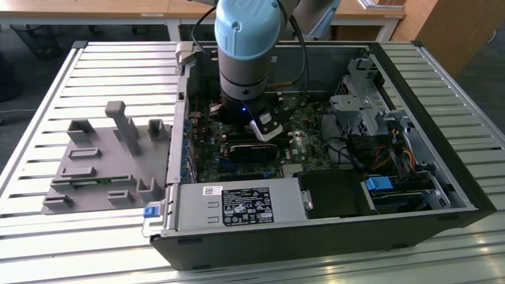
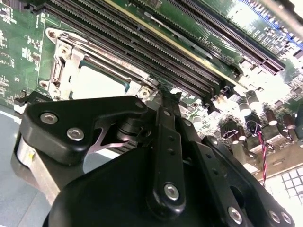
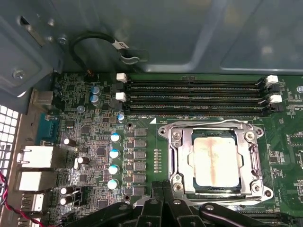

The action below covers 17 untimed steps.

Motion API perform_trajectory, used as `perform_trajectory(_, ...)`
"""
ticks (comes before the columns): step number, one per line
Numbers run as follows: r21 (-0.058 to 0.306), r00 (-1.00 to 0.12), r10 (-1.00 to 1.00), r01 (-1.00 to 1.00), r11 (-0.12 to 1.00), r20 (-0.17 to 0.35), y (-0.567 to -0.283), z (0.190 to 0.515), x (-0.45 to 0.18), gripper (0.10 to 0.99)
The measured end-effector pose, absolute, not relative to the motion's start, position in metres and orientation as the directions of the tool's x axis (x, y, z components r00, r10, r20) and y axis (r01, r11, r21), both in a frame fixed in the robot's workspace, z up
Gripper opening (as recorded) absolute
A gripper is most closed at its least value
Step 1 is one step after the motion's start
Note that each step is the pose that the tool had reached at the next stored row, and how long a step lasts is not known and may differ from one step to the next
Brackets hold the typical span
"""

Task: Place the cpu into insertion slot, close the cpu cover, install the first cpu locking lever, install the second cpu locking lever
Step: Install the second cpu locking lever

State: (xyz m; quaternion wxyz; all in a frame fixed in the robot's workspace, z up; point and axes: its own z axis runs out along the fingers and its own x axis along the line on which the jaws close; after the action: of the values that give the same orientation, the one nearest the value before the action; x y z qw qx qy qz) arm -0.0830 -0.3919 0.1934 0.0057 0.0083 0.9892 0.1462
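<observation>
The cpu (image 3: 215,161), a dull silver square with a brownish stain, lies flat in the insertion slot (image 3: 176,142) on the green board. The cpu cover (image 3: 213,126), a silver frame, lies down around it, with the chip showing through its cut-out. Thin lever rods run along the frame's edges; whether they are latched I cannot tell. My gripper (image 3: 163,191) is shut with nothing in it, its tips just off one corner of the socket. In the second wrist view the gripper (image 2: 163,94) points at the board beside the cpu (image 2: 97,80). In the exterior view the gripper (image 1: 264,127) is down inside the case.
Long black memory slots (image 3: 194,97) run beside the socket. Blue-topped capacitors (image 3: 113,153) and the rear ports (image 3: 33,161) lie on its other side. The case wall (image 3: 142,28) stands close behind. A grey fixture (image 1: 103,160) sits on the slatted table, at the exterior view's left.
</observation>
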Motion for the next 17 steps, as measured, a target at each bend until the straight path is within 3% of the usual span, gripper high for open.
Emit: perform_trajectory(17, 0.292, -1.000, 0.018, 0.015, 0.956, -0.009, -0.3955, 0.1929, -0.0831, 0.106)
